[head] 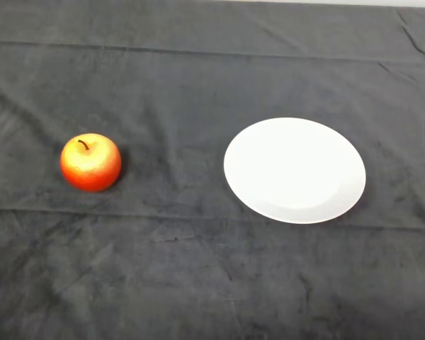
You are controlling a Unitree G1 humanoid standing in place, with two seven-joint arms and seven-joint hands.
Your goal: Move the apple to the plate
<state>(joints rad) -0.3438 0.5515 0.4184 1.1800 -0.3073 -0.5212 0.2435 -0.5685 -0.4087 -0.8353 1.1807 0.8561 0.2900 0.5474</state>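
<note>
— Where do you want me to start?

— Nearest you the dark cloth over the table carries nothing. Farther out, the apple sits upright on the left side, stem up, and the plate lies to the right at about the same depth. The two are well apart, with bare cloth between them.

— And the hand?

— No part of the arm shows, so you cannot tell whether the hand is open or closed. What helps you is the side: the apple lies on the left, where your working arm comes in, so I'd judge it the easier thing to reach.

— Then the move?

— The apple is round, with no long axis to line up with. Once you hold it, the carry runs straight across to the right, toward the plate, which has nothing on it
</note>
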